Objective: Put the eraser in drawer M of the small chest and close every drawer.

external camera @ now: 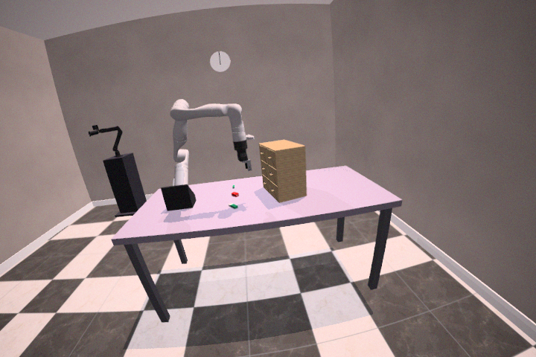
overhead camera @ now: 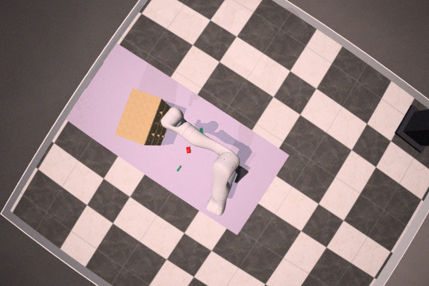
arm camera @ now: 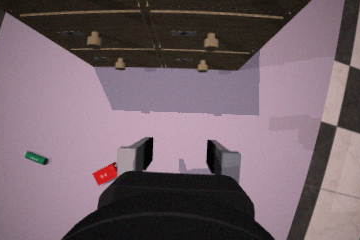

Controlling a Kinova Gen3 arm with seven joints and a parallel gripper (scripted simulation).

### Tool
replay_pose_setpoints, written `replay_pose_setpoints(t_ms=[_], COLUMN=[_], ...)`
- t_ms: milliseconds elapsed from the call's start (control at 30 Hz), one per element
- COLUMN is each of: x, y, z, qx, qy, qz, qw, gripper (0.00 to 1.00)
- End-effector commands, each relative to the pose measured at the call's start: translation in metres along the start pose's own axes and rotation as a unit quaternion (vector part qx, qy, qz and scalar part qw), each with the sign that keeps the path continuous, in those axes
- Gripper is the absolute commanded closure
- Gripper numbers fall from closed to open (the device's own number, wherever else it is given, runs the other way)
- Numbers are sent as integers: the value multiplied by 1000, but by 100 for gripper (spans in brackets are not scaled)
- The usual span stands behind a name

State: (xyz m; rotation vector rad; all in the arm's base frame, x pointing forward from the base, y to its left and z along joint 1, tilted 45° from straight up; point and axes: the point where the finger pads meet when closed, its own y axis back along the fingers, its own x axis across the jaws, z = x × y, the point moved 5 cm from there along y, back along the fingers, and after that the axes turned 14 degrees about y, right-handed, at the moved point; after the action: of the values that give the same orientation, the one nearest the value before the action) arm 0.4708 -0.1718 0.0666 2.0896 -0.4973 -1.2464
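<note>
The small wooden chest (overhead camera: 137,116) (external camera: 292,172) (arm camera: 123,25) stands upright, with two columns of knobbed drawers. The drawers that show look pushed in; the letters on them are too dark to read. A small green block with a whitish end, seemingly the eraser (overhead camera: 201,130) (external camera: 234,206), lies on the table (overhead camera: 167,182) (external camera: 340,189) (arm camera: 38,100); it is hidden in the wrist view. My gripper (external camera: 248,164) (arm camera: 179,150) is open and empty, above the table in front of the chest's drawer side, clear of the knobs. The arm hides it in the top view.
A red box-like thing (overhead camera: 187,149) (external camera: 234,193) (arm camera: 105,174) lies near the middle of the table, partly behind a finger in the wrist view. A small green cylinder (overhead camera: 179,168) (external camera: 234,186) (arm camera: 36,158) lies beyond it. A black block (external camera: 178,198) stands by the arm's base.
</note>
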Motion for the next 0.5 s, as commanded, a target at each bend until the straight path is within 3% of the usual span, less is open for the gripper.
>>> replay_pose_setpoints(t_ms=[0, 467], x=[1, 2], y=[0, -7], z=[2, -1], qx=[11, 57], qy=[0, 1], qz=[5, 17], qw=[1000, 998], gripper=[0, 0])
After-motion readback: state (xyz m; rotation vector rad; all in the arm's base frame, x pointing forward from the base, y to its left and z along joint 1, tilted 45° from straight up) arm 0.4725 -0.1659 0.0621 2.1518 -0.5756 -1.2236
